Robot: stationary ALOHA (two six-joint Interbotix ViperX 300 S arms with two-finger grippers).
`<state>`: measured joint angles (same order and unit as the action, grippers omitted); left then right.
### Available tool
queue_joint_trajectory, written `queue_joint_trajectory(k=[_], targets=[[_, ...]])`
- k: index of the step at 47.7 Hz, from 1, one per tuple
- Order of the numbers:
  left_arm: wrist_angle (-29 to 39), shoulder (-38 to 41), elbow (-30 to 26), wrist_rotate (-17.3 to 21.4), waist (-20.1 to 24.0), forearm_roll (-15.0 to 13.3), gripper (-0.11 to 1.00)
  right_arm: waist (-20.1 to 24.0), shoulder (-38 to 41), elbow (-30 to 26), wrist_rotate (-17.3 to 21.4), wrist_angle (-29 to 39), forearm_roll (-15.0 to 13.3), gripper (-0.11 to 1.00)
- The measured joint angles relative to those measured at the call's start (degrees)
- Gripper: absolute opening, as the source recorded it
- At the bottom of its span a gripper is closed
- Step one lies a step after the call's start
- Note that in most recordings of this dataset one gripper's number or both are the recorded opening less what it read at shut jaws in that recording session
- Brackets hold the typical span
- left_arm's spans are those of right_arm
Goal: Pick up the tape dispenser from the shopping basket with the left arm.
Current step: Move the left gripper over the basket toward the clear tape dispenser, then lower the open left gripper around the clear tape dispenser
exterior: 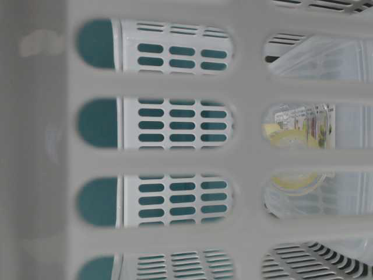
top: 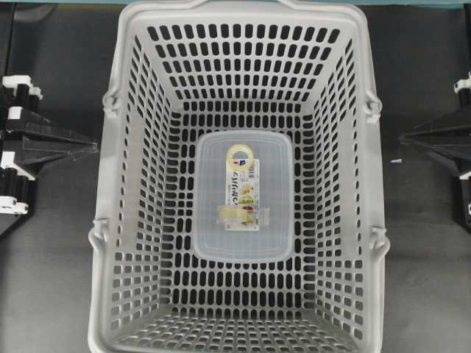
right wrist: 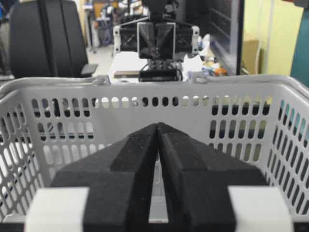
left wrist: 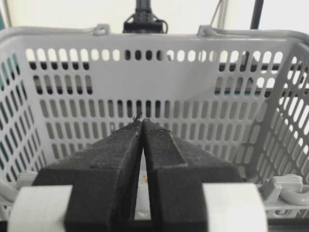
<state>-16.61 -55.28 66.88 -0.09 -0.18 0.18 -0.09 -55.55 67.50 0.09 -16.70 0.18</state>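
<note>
At frame centre the dispenser point(top: 237, 185) lies on a clear box point(top: 274, 220) deep in the basket point(top: 110, 220). Both grippers, left point(top: 94, 147) and right point(top: 402, 137), wait outside with fingers together. We risk striking the wall, or our fingers skidding off the slick box.

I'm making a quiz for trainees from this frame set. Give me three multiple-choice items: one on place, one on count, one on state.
1. Where does the tape dispenser lie?
A. On the clear lidded box in the shopping basket
B. On the table
C. In a gripper

2. How many items lie in the basket?
A. One
B. Two
C. Four

3. How are the left gripper fingers?
A. Wide open
B. Shut, empty
C. Holding tape

Key: A, overhead shows it atop the box; B, dispenser and box only; B, wrist view shows tips together.
</note>
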Motion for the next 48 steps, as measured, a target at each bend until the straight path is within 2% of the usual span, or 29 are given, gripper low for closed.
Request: queue_joint_trajectory(k=[4,8,14,33,38,45,48], targets=[[1.4,-0.1,-1.5,-0.4,-0.7,1.0,0.00,-0.2,-0.1,0.0,0.1,0.1,0.0,0.00],[4.6,0.4,-6.1,-0.5,-2.8,1.9,0.00,-0.5,-0.4,0.1,0.3,0.8,0.3,0.00],[11.3,3.6,-11.6,-0.5,-3.2,2.1,0.00,-0.8,-1.3,-0.2,0.3,2.0,0.4,0.00],[30.6,23.2,-30.7,-0.4,-4.0,2.2,0.00,-0.8,-3.4,-0.7,0.4,2.7,0.4,0.02],[34.7,27.4,-34.6,-0.5,-4.2,2.2,0.00,-0.8,-3.9,-0.7,0.4,3.4,0.4,0.19],[42.3,33.9,-40.7,-0.8,-4.5,2.2,0.00,-0.8,-4.3,-0.9,0.4,4.7,0.5,0.61],[45.4,36.2,-43.1,-0.8,-4.4,2.2,0.00,-0.8,-4.4,-1.0,0.4,4.9,0.4,0.74]])
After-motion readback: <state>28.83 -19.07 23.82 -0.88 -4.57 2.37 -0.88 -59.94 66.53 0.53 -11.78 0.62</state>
